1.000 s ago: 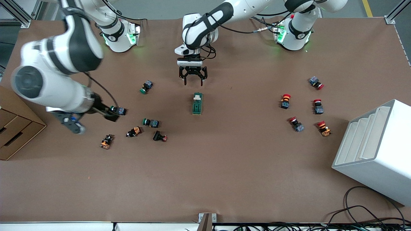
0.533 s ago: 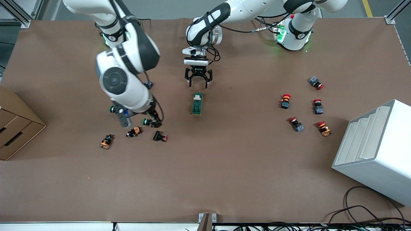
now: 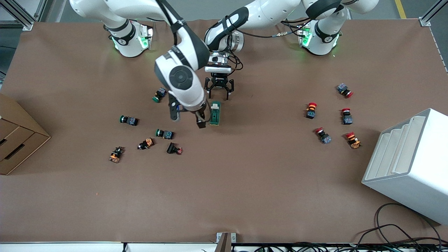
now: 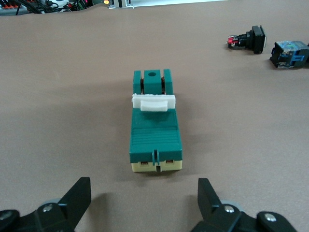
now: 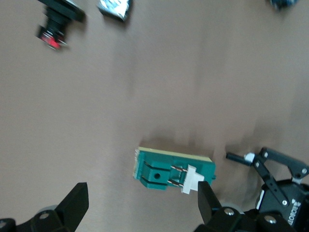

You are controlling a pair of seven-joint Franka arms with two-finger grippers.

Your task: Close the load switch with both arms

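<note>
The load switch point(image 3: 215, 113), a dark-green block with a white handle on top, lies on the brown table near its middle. My left gripper point(image 3: 219, 94) is open and empty, over the table just off the switch's end that points to the arm bases. The left wrist view shows the switch point(image 4: 155, 130) ahead of the open left gripper point(image 4: 145, 198). My right gripper point(image 3: 200, 121) is open and empty, beside the switch on the side toward the right arm's end. In the right wrist view the switch point(image 5: 174, 171) lies near the right gripper point(image 5: 141, 203), with one fingertip point(image 5: 208, 194) by the white handle.
Green-capped push buttons point(image 3: 159, 95) point(image 3: 128, 120) point(image 3: 164, 133) and other small parts point(image 3: 174, 149) lie toward the right arm's end. Red-capped buttons point(image 3: 310, 110) point(image 3: 323, 135) lie toward the left arm's end, by a white rack point(image 3: 409, 164). A cardboard box point(image 3: 17, 140) stands at the table's edge.
My right arm has swung from its end of the table across the green buttons to the switch. My left gripper has moved a little closer to the switch.
</note>
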